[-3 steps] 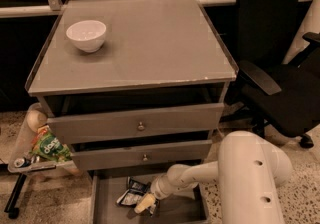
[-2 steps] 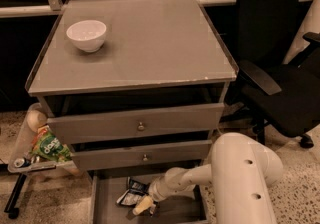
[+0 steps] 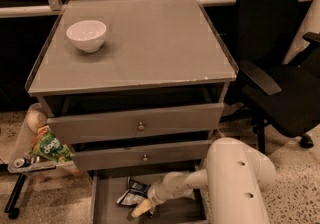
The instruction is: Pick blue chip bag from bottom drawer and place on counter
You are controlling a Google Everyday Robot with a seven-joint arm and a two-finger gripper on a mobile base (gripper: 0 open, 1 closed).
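At the cabinet top, we note the counter (image 3: 150, 48) carries only a bowl (image 3: 86, 34), which leaves room for placement. Below, the drawer (image 3: 106, 204) stands pulled out for access. Our gripper (image 3: 141, 209) reaches into it, apparently touching the bag (image 3: 130, 194). We cannot tell its opening or hold. No print on the bag is legible.

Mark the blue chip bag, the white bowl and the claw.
blue chip bag (image 3: 131, 194): camera view, its crumpled middle.
white bowl (image 3: 86, 42): camera view, its outer wall.
claw (image 3: 141, 209): camera view, its tip, inside the bottom drawer (image 3: 107, 209) beside the bag.
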